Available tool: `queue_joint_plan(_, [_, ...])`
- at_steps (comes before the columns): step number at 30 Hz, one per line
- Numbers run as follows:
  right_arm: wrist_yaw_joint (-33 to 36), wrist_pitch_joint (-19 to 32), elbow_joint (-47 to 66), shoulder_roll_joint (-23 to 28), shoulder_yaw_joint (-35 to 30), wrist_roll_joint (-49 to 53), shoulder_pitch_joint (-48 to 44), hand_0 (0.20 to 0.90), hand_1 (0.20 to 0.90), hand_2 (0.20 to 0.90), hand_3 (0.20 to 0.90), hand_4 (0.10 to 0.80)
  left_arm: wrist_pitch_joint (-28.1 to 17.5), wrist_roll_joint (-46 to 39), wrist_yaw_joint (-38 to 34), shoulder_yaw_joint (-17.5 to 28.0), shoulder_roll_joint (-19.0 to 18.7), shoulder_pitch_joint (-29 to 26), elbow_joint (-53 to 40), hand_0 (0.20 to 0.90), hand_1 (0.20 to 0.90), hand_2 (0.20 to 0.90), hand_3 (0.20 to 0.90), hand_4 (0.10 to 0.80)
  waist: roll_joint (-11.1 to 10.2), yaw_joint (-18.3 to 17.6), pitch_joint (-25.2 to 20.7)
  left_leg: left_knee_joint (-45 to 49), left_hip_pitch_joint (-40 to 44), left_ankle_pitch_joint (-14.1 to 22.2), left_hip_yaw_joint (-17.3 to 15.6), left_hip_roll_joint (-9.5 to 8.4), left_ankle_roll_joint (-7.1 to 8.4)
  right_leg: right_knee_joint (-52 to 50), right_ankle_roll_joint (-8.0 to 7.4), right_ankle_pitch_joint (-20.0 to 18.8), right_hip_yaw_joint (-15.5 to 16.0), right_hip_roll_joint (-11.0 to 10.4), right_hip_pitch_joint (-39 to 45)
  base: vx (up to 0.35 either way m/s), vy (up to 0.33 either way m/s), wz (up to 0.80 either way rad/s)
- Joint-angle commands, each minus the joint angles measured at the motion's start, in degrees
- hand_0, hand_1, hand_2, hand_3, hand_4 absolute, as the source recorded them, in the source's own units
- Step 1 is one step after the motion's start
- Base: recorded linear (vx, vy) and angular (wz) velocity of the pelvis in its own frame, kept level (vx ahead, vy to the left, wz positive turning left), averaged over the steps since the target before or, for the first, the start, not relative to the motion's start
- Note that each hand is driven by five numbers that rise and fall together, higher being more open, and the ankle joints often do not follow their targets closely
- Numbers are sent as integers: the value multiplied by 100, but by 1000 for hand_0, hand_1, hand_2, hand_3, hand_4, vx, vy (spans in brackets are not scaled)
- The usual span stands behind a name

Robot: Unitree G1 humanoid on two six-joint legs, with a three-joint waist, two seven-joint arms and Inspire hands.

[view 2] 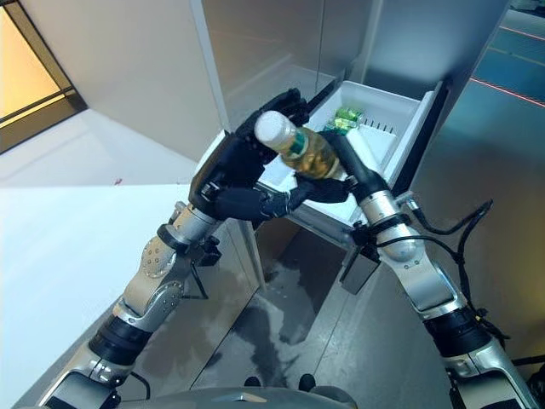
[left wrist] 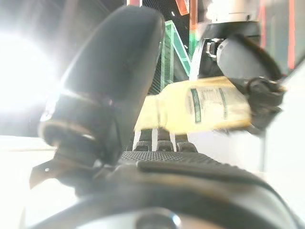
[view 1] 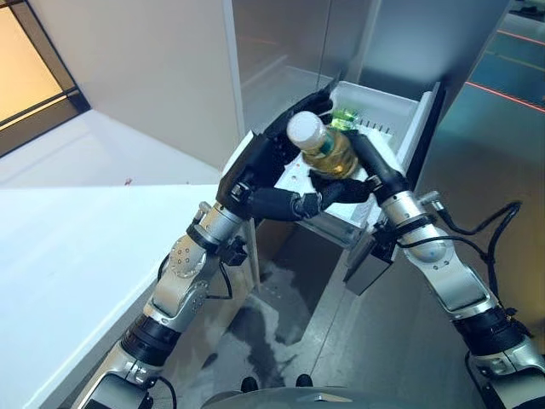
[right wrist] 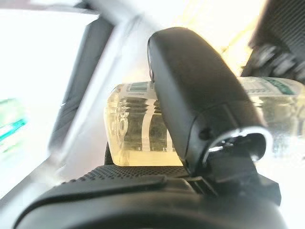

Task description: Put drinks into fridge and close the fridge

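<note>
A clear bottle [view 1: 328,149] of yellowish drink with a white cap is held tilted above a white fridge bin [view 1: 387,106]. My right hand [view 1: 370,166] is shut on it. In the right wrist view its thumb [right wrist: 190,95] lies across the bottle [right wrist: 133,129]. My left hand [view 1: 255,170] is open at the bottle's cap side, fingers reaching up behind it and thumb [view 1: 285,204] stretched under it. In the left wrist view the bottle [left wrist: 205,107] shows past the fingers. A green drink [view 1: 345,119] lies in the bin.
The grey fridge wall [view 1: 281,51] stands behind the bin. The bin's dark edge [view 1: 430,119] runs along its right side. A white counter [view 1: 68,256] fills the left. Grey floor lies below the bin.
</note>
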State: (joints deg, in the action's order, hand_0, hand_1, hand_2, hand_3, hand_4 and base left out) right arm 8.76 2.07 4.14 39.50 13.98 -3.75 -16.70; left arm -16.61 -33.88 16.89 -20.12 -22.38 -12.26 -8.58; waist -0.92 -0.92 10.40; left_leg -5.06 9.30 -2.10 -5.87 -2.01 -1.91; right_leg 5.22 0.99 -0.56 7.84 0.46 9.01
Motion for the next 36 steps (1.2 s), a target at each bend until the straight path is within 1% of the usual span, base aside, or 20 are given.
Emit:
queue_joint_plan(1, [1115,432,-151,80,-1084,192,-1627,300,300,300,200,100,-219,-270,598,-210,-116,100,94,900,900,900,900,800,-102,245,-507,140,-7,469,227,-17,64,-453,-256,299,143,-1,-58,2,-17,30])
queue_joint_plan(3, [1203,374,-428,202,-1053,230,-1772,300,300,300,200,100,-113,-296,781,-266,-176,211,224,900,900,900,900,800,-102,312,-516,142,-24,457,273,-21,86,-446,-255,316,223,-18,-39,8,-11,23])
queue_joint_plan(4, [1302,347,-719,357,-1001,299,-1915,300,300,300,200,100,-32,-333,933,-329,-252,321,325,900,900,900,900,800,-96,379,-524,157,-50,442,316,-22,107,-455,-252,336,303,-38,-32,13,-6,21])
queue_joint_plan(8, [1350,194,-1681,741,-773,538,-2367,300,300,300,200,100,177,-485,1105,-499,-389,527,531,900,900,900,900,800,-79,567,-532,197,-102,408,429,-38,145,-459,-240,372,480,-80,9,28,1,28])
queue_joint_plan(9, [1326,181,-2110,836,-671,647,-2536,300,300,300,200,100,343,-523,1224,-569,-436,609,585,900,900,900,900,800,-74,647,-532,204,-120,389,463,-37,161,-456,-228,382,549,-94,27,40,9,26])
queue_joint_plan(11, [1265,142,-2423,871,-573,734,-2678,300,300,300,200,100,468,-514,1302,-628,-448,654,636,900,900,900,900,800,-66,694,-528,209,-136,375,483,-35,175,-453,-220,388,600,-105,38,42,9,27])
queue_joint_plan(12, [1181,78,-2774,935,-446,816,-2826,300,300,300,200,100,714,-598,1347,-716,-485,691,694,900,900,900,900,800,-58,750,-522,224,-159,356,511,-34,195,-452,-217,388,658,-122,47,53,7,33])
queue_joint_plan(15, [1005,5,-3425,970,-223,783,-3062,300,300,300,200,100,956,-612,1479,-877,-529,763,925,900,900,900,900,800,-41,836,-503,251,-199,332,554,-25,229,-466,-210,395,741,-148,44,48,5,32])
queue_joint_plan(19, [613,-360,-4326,1000,225,535,-3403,300,300,300,200,100,1180,-343,1489,-1093,-560,881,1440,900,900,900,900,800,-10,941,-442,260,-269,278,598,-9,266,-467,-194,394,834,-165,20,51,10,25])
queue_joint_plan(21, [398,-532,-4651,1016,431,422,-3492,300,300,300,200,100,1138,-185,1457,-1193,-595,904,1797,900,900,900,900,800,2,968,-411,266,-316,249,611,-1,279,-481,-192,393,865,-173,-12,35,11,20])
queue_joint_plan(23, [83,-684,-5137,1023,595,311,-3579,300,300,300,200,100,892,156,1311,-1307,-590,944,2374,900,900,900,900,800,12,1010,-342,292,-400,223,633,4,285,-501,-184,394,879,-179,-72,23,8,11])
queue_joint_plan(24, [-106,-825,-5307,1023,639,204,-3635,300,300,300,200,100,856,279,1215,-1351,-579,933,2613,900,900,900,900,800,18,1023,-312,303,-434,212,644,4,286,-512,-182,393,881,-180,-101,-4,0,14])
queue_joint_plan(25, [-210,-866,-5588,998,714,122,-3709,300,300,300,200,100,582,531,1111,-1388,-570,921,2966,900,900,900,900,800,19,1046,-261,318,-482,205,661,2,280,-526,-180,385,872,-181,-154,-19,-6,13])
queue_joint_plan(26, [-254,-890,-5708,987,760,49,-3768,300,300,300,200,100,513,760,982,-1411,-567,900,3141,900,900,900,900,800,23,1058,-226,329,-523,198,668,3,274,-541,-176,381,864,-180,-201,-68,-15,9])
queue_joint_plan(28, [-450,-1043,-6135,940,876,-36,-3948,300,300,300,200,100,146,1162,778,-1463,-529,855,3886,900,900,900,900,800,30,1086,-83,298,-607,162,716,-13,244,-532,-172,352,829,-159,-302,-76,-17,10])
queue_joint_plan(29, [-545,-1113,-6316,894,916,-105,-3981,300,300,300,200,100,93,1304,661,-1441,-479,864,4191,900,900,900,900,800,33,1096,-39,278,-620,152,729,-17,233,-521,-173,342,815,-151,-324,-32,-11,5])
queue_joint_plan(30, [-643,-1218,-6431,859,952,-168,-4004,300,300,300,200,100,170,1428,512,-1424,-437,860,4377,900,900,900,900,800,35,1099,-13,260,-622,148,736,-18,227,-518,-175,337,805,-149,-340,0,0,0])
queue_joint_plan(32, [-860,-1388,-6810,741,967,-371,-3940,300,300,300,200,100,-14,1708,364,-1301,-267,921,5120,900,900,900,900,800,43,1114,38,225,-613,134,768,-26,210,-506,-176,333,782,-147,-345,18,-3,2])
queue_joint_plan(34, [-1198,-1447,-7112,683,965,-683,-3821,300,300,300,200,100,91,1833,107,-1085,-104,982,5752,900,900,900,900,800,51,1138,86,214,-608,129,795,-35,197,-508,-179,330,778,-158,-345,52,-10,4])
queue_joint_plan(36, [-1410,-1597,-7211,658,993,-756,-3714,300,300,300,200,100,218,1942,-132,-823,18,979,6338,900,900,900,900,800,52,1143,132,226,-613,126,817,-41,195,-525,-186,324,784,-178,-356,44,-10,1])
